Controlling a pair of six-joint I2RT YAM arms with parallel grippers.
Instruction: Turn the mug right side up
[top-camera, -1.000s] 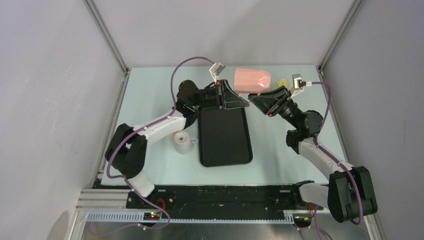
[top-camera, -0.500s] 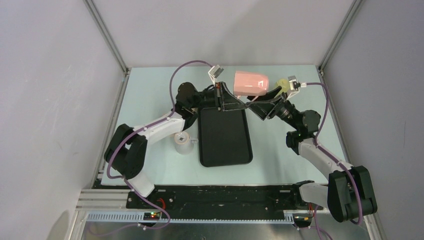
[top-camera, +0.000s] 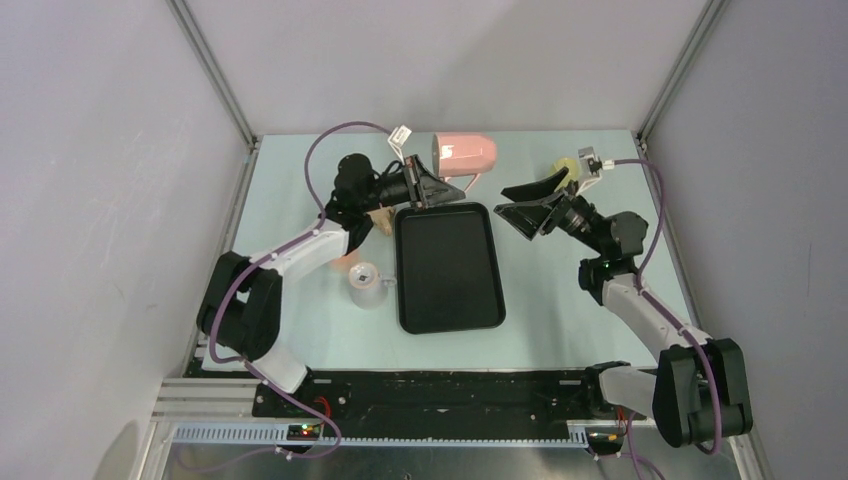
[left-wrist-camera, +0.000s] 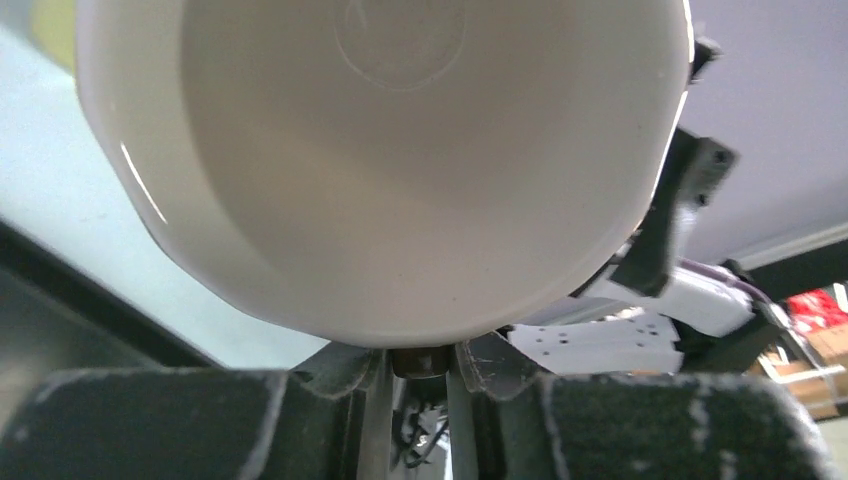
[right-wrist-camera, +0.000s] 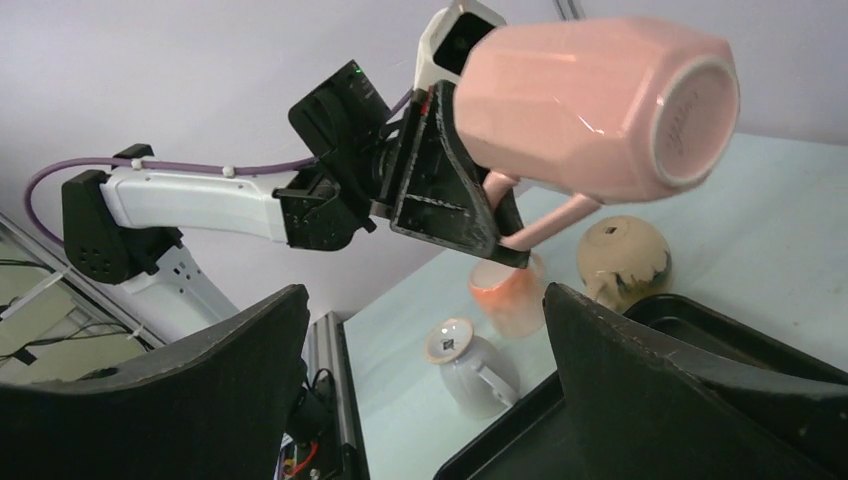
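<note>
Black tray (top-camera: 448, 265) lies flat mid-bench (top-camera: 560, 300). White cup (top-camera: 366, 284) upside down just beside its left edge. Orange cup (right-wrist-camera: 505, 295) and beige pot (right-wrist-camera: 622, 258) near tray's far-left corner. Yellow object (top-camera: 566, 167) far right.

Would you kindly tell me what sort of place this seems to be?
Probably a robotics lab test cell: bare grey walls, aluminium frame posts, two white-and-black robot arms at a pale green table, and props like a black rectangular plastic tray and pink faceted ceramic mug.
</note>
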